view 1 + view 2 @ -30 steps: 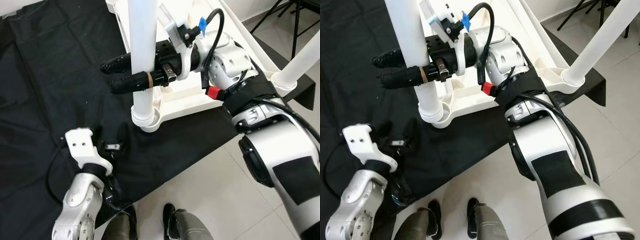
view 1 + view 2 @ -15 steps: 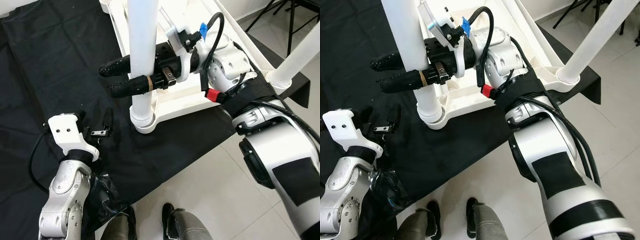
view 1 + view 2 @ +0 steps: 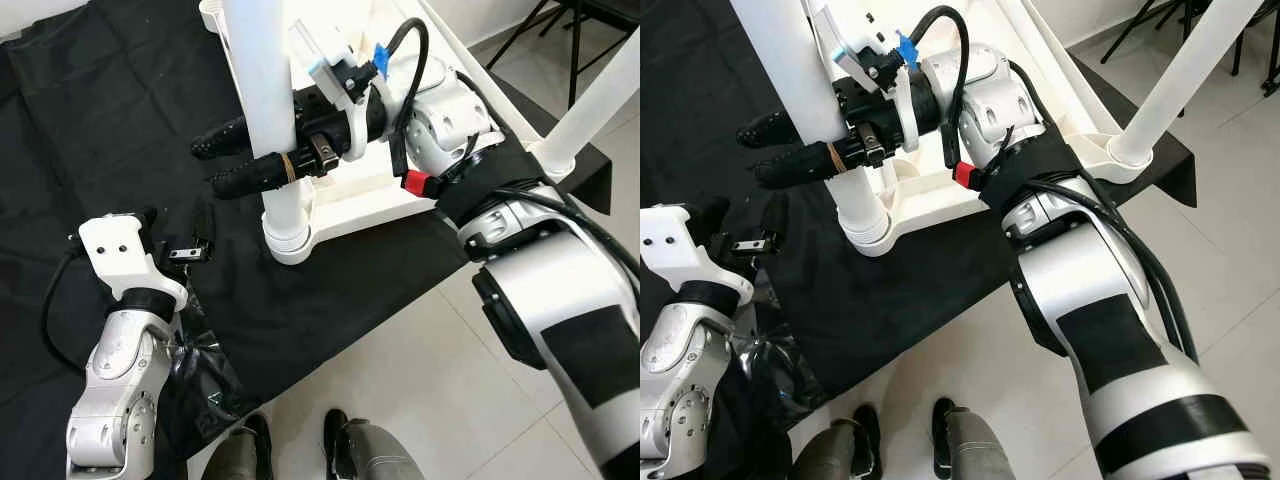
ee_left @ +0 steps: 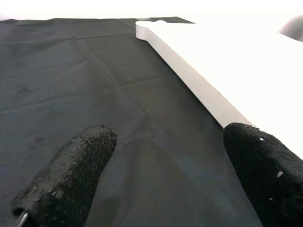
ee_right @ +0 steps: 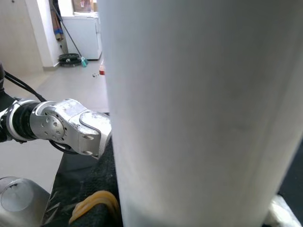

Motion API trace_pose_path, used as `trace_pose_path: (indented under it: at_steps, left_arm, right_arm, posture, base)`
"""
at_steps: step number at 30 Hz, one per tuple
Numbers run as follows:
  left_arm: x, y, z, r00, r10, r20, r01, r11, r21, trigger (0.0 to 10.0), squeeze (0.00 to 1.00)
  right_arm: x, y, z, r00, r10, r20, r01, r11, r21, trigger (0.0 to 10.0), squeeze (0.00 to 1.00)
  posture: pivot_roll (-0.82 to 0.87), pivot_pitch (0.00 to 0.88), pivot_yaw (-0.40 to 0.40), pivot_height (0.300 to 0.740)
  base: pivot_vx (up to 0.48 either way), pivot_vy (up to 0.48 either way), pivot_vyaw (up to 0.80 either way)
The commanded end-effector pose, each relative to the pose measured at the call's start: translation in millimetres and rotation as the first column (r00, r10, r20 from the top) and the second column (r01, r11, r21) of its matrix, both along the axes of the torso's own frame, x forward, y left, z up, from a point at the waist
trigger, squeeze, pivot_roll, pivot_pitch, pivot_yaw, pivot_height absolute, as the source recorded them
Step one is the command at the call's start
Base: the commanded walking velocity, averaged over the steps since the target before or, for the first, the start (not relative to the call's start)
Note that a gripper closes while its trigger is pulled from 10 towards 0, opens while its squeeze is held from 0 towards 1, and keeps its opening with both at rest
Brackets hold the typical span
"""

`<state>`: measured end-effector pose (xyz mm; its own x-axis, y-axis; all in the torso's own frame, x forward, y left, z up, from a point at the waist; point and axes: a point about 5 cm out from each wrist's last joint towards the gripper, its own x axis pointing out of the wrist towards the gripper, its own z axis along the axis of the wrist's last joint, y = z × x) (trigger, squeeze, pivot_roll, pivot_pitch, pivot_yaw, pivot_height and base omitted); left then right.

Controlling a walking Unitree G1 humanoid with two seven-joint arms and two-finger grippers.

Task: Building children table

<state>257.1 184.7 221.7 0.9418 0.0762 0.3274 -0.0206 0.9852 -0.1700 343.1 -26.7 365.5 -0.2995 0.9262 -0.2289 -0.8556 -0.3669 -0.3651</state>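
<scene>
1. Two white plastic legs stand up from an upturned white table top (image 3: 360, 205) that lies on a black cloth (image 3: 90, 120) spread over a work table above a pale tiled floor (image 3: 420, 380).
2. The near table leg (image 3: 262, 90) is a smooth, plain white tube with its long axis close to vertical; its ribbed lower end sits in a round socket (image 3: 288, 240) at the near corner of the table top.
3. The far table leg (image 3: 1195, 70) rises from the socket at the table top's corner nearest the cloth's right edge, and leans up and away to the right.
4. The table top shows ribbed walls and a raised rim on its underside, and its long side runs away from the robot toward the cloth's far edge.
5. The right hand (image 3: 215, 165) reaches across from the right and clasps the near table leg above the socket, one black finger on each side of the tube.
6. The left hand (image 4: 161, 175) hovers low over the cloth near its front edge, fingers (image 4: 71, 175) spread wide with nothing between them, beside the flat white edge of the table top.
7. Crumpled clear plastic (image 3: 205, 375) lies on the cloth by the left arm, at the cloth's near edge.
8. Two dark shoes (image 3: 295, 455) of a person stand on the floor below the cloth's near edge.
</scene>
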Motion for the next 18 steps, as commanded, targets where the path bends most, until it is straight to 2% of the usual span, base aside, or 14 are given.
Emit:
trace_pose_path:
  at_steps: [1, 18]
  left_arm:
    - [-3.6, 2.2, -3.5, 1.000, 0.017, -0.018, -0.017, 1.000, -0.001, 10.0, 0.00]
    - [-1.8, -2.2, -5.5, 1.000, -0.001, -0.029, 0.001, 1.000, -0.002, 10.0, 0.00]
  right_arm:
    - [12.2, -8.0, -48.7, 0.993, -0.087, -0.085, 0.067, 0.974, -0.214, 10.0, 0.00]
    - [15.0, -22.6, -42.4, 0.990, -0.119, -0.081, 0.102, 0.977, -0.189, 10.0, 0.00]
  posture:
    - [-0.02, 0.352, -0.081, 0.740]
    - [-0.02, 0.347, -0.065, 0.740]
  base:
    - [0.000, 0.000, 0.00]
    - [0.000, 0.000, 0.00]
